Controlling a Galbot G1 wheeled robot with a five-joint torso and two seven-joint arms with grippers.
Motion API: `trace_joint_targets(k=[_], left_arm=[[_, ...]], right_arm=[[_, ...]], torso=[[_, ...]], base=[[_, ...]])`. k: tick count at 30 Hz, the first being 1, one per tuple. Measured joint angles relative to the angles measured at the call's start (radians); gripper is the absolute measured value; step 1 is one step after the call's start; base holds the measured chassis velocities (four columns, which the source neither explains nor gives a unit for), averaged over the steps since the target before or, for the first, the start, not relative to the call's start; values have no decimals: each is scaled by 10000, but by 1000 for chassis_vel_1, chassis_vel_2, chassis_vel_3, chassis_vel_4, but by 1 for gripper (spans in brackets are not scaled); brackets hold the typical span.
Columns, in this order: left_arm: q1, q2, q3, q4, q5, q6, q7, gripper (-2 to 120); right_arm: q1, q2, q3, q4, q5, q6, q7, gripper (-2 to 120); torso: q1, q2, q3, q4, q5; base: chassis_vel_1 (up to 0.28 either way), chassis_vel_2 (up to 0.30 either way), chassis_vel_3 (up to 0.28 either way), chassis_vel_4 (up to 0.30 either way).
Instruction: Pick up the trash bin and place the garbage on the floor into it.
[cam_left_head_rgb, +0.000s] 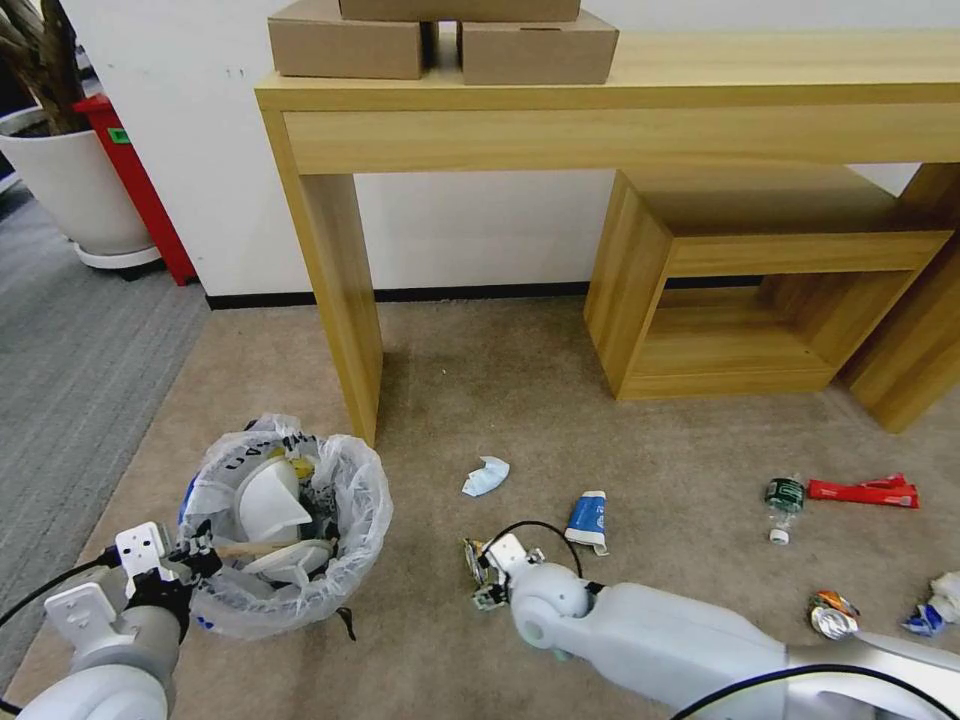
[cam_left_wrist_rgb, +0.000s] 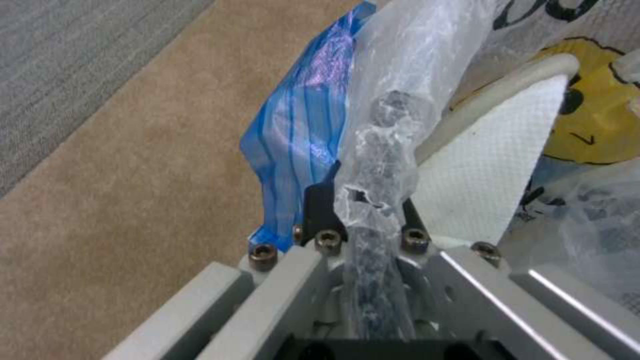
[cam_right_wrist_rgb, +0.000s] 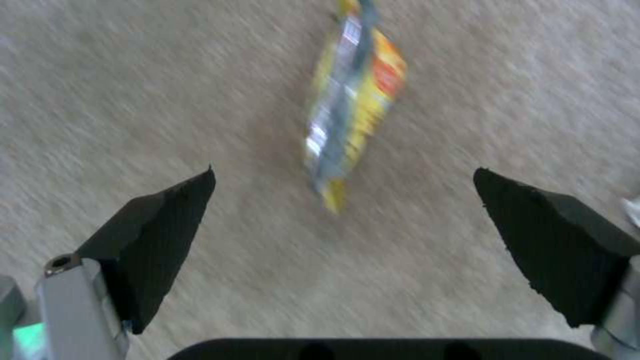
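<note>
The trash bin (cam_left_head_rgb: 285, 520), lined with a crinkly translucent bag, stands on the beige floor (cam_left_head_rgb: 620, 440) at the left and holds white slippers (cam_left_head_rgb: 270, 495) and other litter. My left gripper (cam_left_head_rgb: 192, 560) is shut on its near rim; the left wrist view shows the fingers (cam_left_wrist_rgb: 320, 200) pinching the bagged rim (cam_left_wrist_rgb: 373, 165), my left gripper (cam_left_wrist_rgb: 363, 202) closed over it. My right gripper (cam_left_head_rgb: 483, 578) hovers open over a yellow wrapper (cam_right_wrist_rgb: 350, 110) lying on the carpet, its fingers (cam_right_wrist_rgb: 167, 225) spread wide and touching nothing. More garbage lies scattered: a crumpled paper (cam_left_head_rgb: 486, 476), a blue-white wrapper (cam_left_head_rgb: 588, 520), a green bottle (cam_left_head_rgb: 784, 497) and a red packet (cam_left_head_rgb: 862, 491).
A wooden desk (cam_left_head_rgb: 330, 280) with a low shelf unit (cam_left_head_rgb: 740, 300) stands behind the litter, its leg close to the bin. A crushed wrapper (cam_left_head_rgb: 832, 614) and crumpled paper (cam_left_head_rgb: 935, 600) lie at the right. Grey ribbed carpet (cam_left_head_rgb: 70, 350) borders the left.
</note>
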Motion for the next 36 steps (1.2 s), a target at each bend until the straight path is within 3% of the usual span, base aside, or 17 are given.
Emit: trace_joint_targets(k=[9,22,36], left_arm=[[37,-142,47,28,35,-58,37,0],[10,-102,46,96,35,-101,40,0],[-72,-2,82,161,-4,-200,51,0]], right_arm=[[-6,1186,-6,-1394,-589,425,-273,99],[89,1667,-8,-2757,-1141,810,-584,97],[-18,1667,-70,-3017,-1406,1255,-743,50]], torso=[[-1,0,-1,1,0],[0,0,0,0,0],[0,0,-1,0,1]], base=[[0,0,0,0],[0,0,0,0],[0,0,0,0]])
